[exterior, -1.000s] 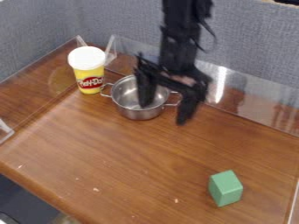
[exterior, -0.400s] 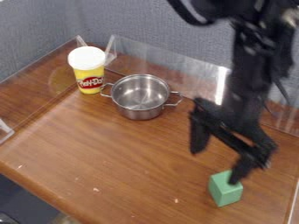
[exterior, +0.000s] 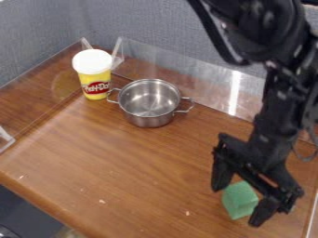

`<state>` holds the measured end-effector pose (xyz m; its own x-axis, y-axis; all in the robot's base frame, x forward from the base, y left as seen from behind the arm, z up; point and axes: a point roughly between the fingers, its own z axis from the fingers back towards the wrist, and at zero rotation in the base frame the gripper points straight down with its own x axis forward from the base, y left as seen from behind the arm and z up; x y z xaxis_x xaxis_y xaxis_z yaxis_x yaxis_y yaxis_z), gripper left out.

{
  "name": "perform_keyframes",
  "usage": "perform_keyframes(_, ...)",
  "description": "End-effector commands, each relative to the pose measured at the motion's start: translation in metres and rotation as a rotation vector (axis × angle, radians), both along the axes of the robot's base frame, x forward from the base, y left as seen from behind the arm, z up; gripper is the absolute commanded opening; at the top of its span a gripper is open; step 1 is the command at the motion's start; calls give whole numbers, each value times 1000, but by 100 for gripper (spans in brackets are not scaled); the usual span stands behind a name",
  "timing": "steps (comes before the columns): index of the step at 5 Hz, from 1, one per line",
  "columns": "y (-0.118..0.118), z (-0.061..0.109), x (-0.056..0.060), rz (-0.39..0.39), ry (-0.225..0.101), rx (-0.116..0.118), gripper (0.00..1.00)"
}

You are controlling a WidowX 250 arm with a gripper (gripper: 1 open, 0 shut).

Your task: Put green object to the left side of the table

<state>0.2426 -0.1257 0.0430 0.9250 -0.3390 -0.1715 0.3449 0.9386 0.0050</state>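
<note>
1. Front right of the table [exterior: 87,177]: the gripper [exterior: 258,200] points down with jaws spread wide and nothing held, straddling the green object [exterior: 239,200], apparently set up to pinch it.
2. Behind, the steel pot [exterior: 148,101] and yellow tub [exterior: 92,73] sit at back left, and the cube is meant to end up on the left side of the table.

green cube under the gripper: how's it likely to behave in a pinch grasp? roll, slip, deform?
The green cube has flat faces and rests square on the table, so it probably won't roll. Its matte surface looks less slippery than the glossy wood, so a push might slide it. It looks small between the open gripper fingers, so likely light; stiffness can't be judged.
</note>
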Motion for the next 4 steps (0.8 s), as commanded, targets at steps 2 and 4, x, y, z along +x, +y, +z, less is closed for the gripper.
perform_keyframes(2,-7,-10,4,-58,-9,4,0)
perform_keyframes(4,-5,-2,11,-59,-38,-1,0)
